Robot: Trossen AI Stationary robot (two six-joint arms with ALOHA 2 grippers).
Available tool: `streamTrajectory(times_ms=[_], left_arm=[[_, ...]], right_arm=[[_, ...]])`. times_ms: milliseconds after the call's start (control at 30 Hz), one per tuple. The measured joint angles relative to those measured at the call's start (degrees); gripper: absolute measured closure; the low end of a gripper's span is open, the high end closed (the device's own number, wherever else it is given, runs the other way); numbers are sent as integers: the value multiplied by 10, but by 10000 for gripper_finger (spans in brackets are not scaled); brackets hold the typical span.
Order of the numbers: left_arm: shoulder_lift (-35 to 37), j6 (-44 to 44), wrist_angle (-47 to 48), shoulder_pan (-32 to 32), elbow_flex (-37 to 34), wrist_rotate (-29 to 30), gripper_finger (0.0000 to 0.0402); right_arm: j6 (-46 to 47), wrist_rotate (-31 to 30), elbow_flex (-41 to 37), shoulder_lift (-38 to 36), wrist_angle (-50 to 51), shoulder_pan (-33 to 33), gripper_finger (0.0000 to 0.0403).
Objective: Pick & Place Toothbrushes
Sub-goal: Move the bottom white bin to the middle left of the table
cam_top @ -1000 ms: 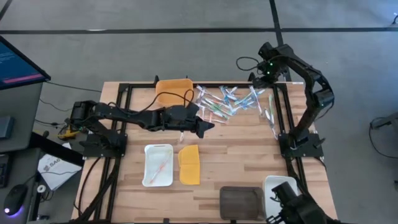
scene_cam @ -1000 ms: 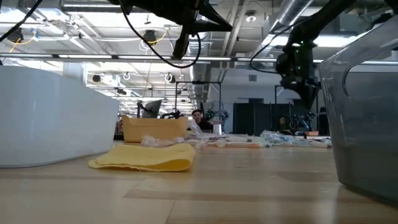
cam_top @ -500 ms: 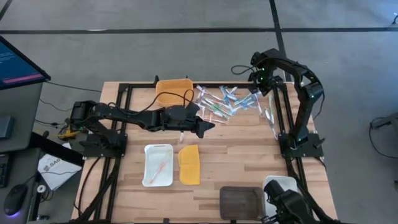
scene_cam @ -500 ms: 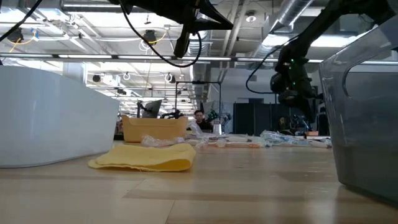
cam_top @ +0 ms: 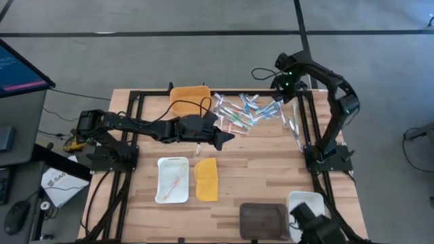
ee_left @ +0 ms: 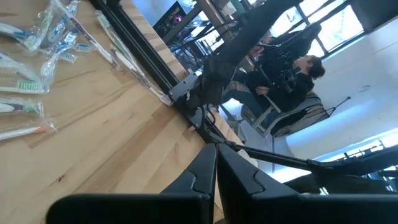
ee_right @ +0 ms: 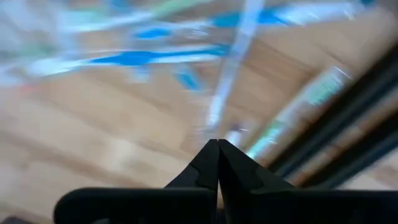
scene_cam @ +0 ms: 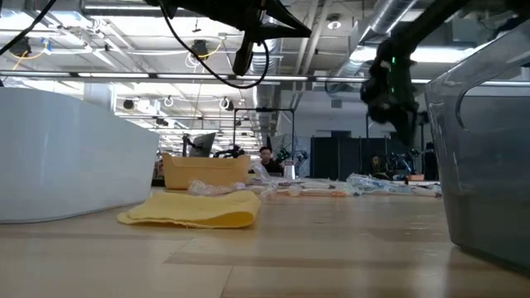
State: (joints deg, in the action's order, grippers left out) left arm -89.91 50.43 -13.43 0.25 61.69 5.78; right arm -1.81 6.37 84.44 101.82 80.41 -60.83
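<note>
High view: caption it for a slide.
Shut left claw hovers mid-table; shut right claw above scattered thin plastic toothbrushes.

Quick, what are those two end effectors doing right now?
Left end effector: closed, holding nothing.
Right end effector: closed, empty, above the thin plastic toothbrushes.
</note>
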Motion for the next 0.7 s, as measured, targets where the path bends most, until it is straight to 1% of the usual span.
streamTrajectory(times_ms=[200,367,500,700], left_arm=[[0,0,0,0,0,0,394],[0,-5,0,0,0,2,394],[0,-5,0,0,0,2,394],[0,-5,0,0,0,2,394]], right_arm=[[0,0,0,-143,-18,45,402],[34,0,-12,-230,-22,61,402],[59,0,-56,-287,-22,67,402],[90,16,-157,-350,-55,77,403]])
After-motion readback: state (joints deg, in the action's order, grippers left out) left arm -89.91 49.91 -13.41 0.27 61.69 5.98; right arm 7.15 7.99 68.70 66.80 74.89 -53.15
